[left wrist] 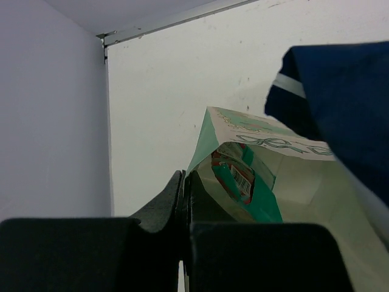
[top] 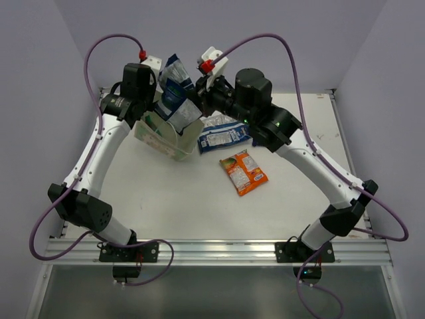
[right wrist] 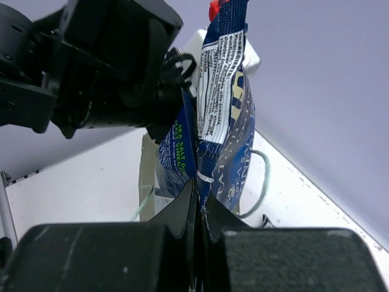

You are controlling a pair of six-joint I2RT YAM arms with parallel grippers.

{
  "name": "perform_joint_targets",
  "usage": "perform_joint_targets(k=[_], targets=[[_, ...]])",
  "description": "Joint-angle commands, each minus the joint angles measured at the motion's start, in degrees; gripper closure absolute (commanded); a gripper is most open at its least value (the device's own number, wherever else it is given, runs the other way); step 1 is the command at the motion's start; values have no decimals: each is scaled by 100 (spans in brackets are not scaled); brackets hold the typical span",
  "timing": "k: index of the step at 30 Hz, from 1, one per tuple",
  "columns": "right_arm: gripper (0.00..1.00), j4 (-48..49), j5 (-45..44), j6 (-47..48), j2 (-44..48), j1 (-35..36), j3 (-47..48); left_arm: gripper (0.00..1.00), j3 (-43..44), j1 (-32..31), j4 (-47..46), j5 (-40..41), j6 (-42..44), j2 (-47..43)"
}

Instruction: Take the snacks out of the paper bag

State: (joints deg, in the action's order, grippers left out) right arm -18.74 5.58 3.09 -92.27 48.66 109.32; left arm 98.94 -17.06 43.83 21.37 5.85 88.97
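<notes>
Top external view, right end effector [right wrist: 199, 205] pinching blue packet [right wrist: 222, 121] above paper bag [top: 161, 141], left end effector [left wrist: 185, 185] clamping its rim

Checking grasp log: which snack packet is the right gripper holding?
The dark blue packet with the white label panel, pinched by the right gripper, upright by the paper bag; the orange packet and blue-and-white packet lie flat on the table.

Tilted green bag [top: 163, 141] with blue packets [top: 175, 93]
</notes>
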Motion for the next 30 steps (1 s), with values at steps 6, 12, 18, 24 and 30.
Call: perform_joint_targets(k=[6, 12, 18, 24, 30], targets=[[100, 696, 48, 139, -687, -24, -692, 100, 434, -26, -51, -545, -294, -81], [100, 1109, -22, -177, -924, -41, -1308, 100, 285, -26, -15, -502, -339, -152], [94, 961, 241, -501, -1239, -138, -1203, 100, 118, -17, -129, -633, -339, -231], [62, 609, 645, -801, -1478, -349, -781, 100, -49, -26, -234, -713, -242, -380], [44, 583, 584, -810, -1487, -375, -290, 100, -225, -26, -305, -836, -207, -486]])
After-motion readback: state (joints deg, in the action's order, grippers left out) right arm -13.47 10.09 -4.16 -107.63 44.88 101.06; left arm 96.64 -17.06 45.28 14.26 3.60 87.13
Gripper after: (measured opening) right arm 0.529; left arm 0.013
